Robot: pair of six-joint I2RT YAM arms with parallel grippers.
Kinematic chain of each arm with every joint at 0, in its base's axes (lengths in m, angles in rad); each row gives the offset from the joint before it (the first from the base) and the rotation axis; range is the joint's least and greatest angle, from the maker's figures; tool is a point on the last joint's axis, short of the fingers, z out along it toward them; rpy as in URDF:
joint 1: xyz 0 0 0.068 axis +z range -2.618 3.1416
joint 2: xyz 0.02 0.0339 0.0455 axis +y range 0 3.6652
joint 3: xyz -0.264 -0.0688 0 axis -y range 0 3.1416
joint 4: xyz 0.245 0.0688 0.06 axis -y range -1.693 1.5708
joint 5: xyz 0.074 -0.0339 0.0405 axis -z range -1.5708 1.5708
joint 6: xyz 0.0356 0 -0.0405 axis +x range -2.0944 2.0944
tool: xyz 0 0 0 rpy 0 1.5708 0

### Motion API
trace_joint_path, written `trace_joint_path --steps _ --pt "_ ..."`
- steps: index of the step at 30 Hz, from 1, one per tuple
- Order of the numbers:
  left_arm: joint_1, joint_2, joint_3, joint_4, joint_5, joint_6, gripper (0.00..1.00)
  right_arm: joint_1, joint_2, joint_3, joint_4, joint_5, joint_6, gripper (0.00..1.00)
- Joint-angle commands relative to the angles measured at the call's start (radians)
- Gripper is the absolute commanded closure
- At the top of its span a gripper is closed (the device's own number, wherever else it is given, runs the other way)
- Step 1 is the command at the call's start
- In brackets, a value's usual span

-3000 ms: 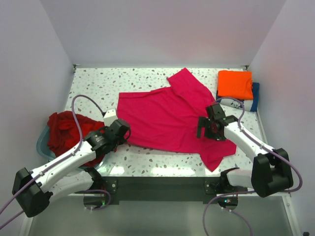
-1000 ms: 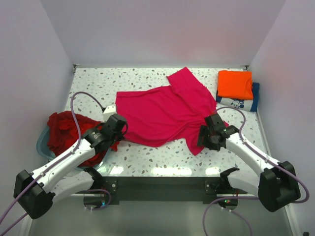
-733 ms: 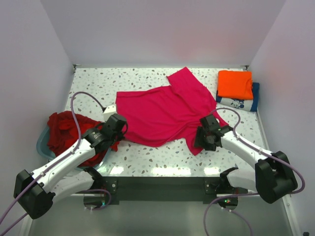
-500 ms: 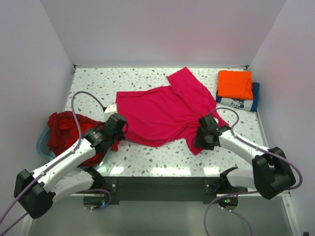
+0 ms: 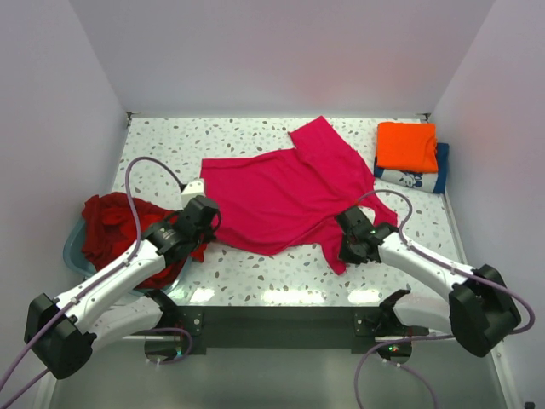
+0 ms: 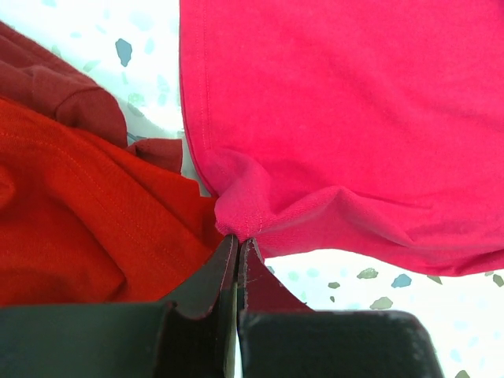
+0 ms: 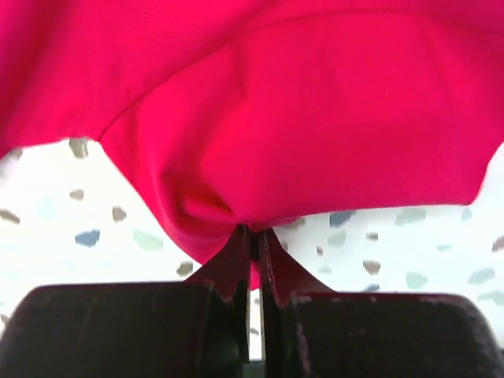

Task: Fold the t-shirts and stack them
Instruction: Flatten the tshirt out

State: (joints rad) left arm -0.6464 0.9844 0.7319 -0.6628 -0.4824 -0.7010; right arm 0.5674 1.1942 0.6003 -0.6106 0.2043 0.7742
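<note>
While the magenta-pink soft cloth t-shirt (image 5: 281, 192) lies spread just ahead of them, the left gripper (image 6: 238, 242) and right gripper (image 7: 253, 233) each pinch its near edge, jaws clamped tight. First fold, probably; next, the right gripper should let go and move to a new spot on the shirt while the left keeps holding.

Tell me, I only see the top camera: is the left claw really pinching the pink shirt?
Observer: Yes. The left wrist camera shows the left gripper shut on a bunched bit of the magenta t-shirt at its hem.
Operator: Is it grabbing the red ones too?
Observer: No. The red t-shirts lie right beside the gripper, but only magenta cloth sits between its tips.
Operator: And the right claw?
Observer: The right gripper is shut on a pinched fold at the magenta t-shirt's edge, with speckled table showing on both sides.
</note>
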Motion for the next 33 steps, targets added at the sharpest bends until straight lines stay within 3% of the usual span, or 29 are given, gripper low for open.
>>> trace_joint_path --steps 1,11,19,25,33 --pt "0.013 -0.001 0.018 0.058 0.004 0.052 1.00 0.048 -0.086 0.029 -0.156 0.073 0.105 1.00" --pt "0.022 0.000 0.011 0.095 0.039 0.095 1.00 0.206 -0.128 0.073 -0.382 0.156 0.264 1.00" --pt "0.025 0.005 0.011 0.104 0.068 0.107 1.00 0.364 -0.027 0.191 -0.517 0.239 0.367 1.00" --pt "0.027 0.008 0.011 0.108 0.073 0.112 1.00 0.471 0.094 0.251 -0.541 0.244 0.427 1.00" --pt "0.030 0.017 0.009 0.111 0.080 0.115 1.00 0.589 0.134 0.328 -0.563 0.213 0.465 0.94"
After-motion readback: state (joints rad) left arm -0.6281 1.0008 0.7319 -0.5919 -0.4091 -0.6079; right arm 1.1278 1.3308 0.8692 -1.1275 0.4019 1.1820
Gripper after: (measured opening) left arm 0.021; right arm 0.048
